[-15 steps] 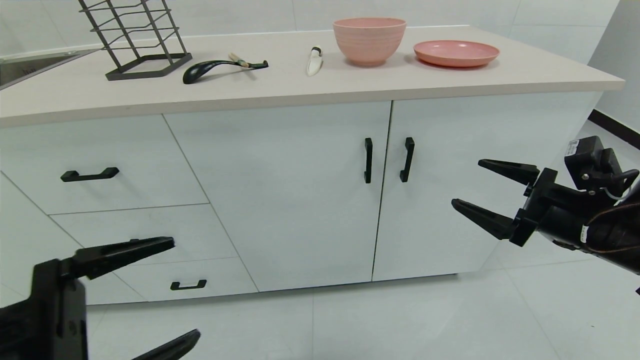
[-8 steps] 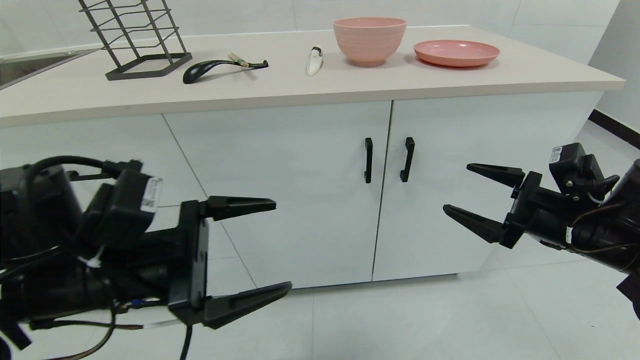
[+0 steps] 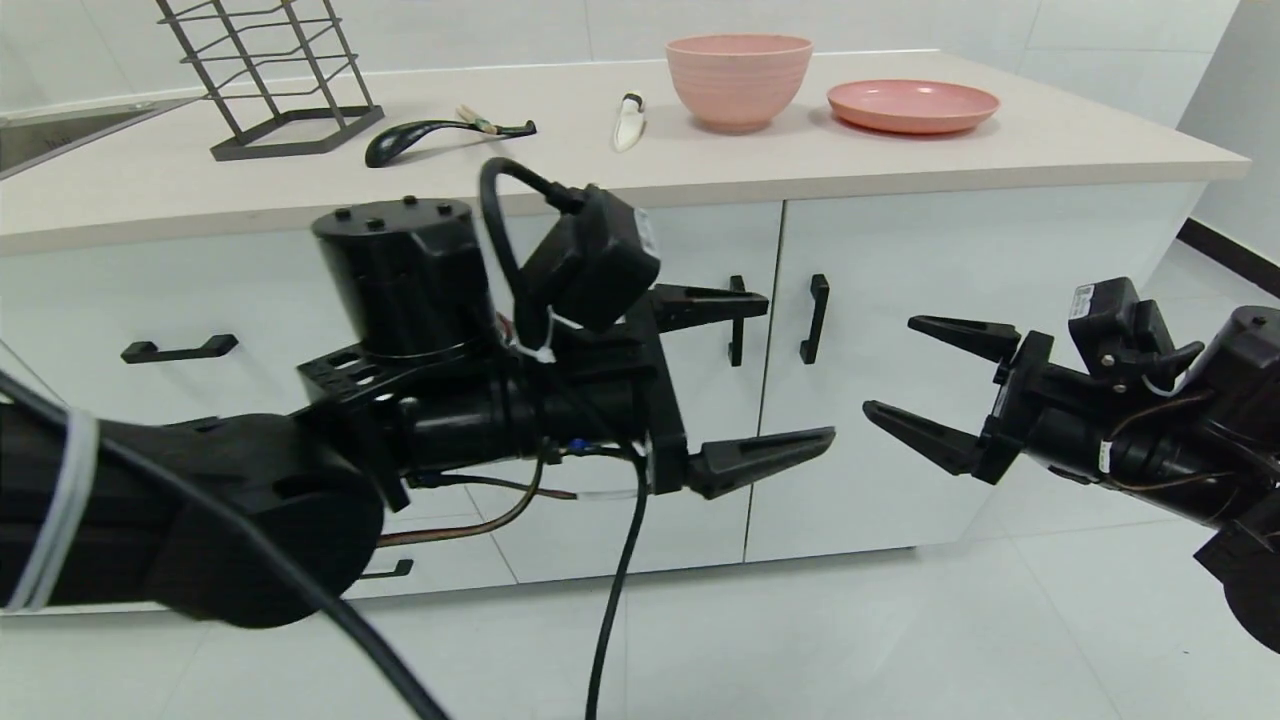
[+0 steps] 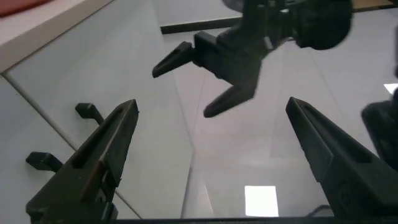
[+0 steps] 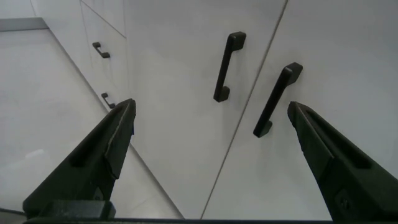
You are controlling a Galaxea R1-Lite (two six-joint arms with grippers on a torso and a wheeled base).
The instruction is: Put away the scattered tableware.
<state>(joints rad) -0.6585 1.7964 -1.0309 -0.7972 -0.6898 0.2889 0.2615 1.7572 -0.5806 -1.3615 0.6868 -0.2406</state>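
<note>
On the counter (image 3: 560, 180) lie the tableware: a pink bowl (image 3: 738, 80), a pink plate (image 3: 912, 105), a white-bladed knife (image 3: 629, 122), a black spoon (image 3: 440, 133) and chopsticks (image 3: 478, 120) across its handle. My left gripper (image 3: 798, 365) hangs open and empty in front of the cabinet doors, below the counter edge. My right gripper (image 3: 888, 364) is open and empty too, facing it from the right at about the same height. The left wrist view has its own gripper (image 4: 211, 104) pointing at the right gripper (image 4: 181, 93). The right gripper (image 5: 211, 104) faces the door handles (image 5: 229, 66).
A black wire rack (image 3: 270, 80) stands at the counter's back left, beside a sink (image 3: 60, 125). Two black door handles (image 3: 817, 318) sit at the middle of the white cabinet, with drawer handles (image 3: 180, 349) at left. Open tiled floor (image 3: 860, 640) lies in front.
My left arm has swung up from the lower left and rightward across the cabinet front, gripper still open. My right gripper has drifted slightly left.
</note>
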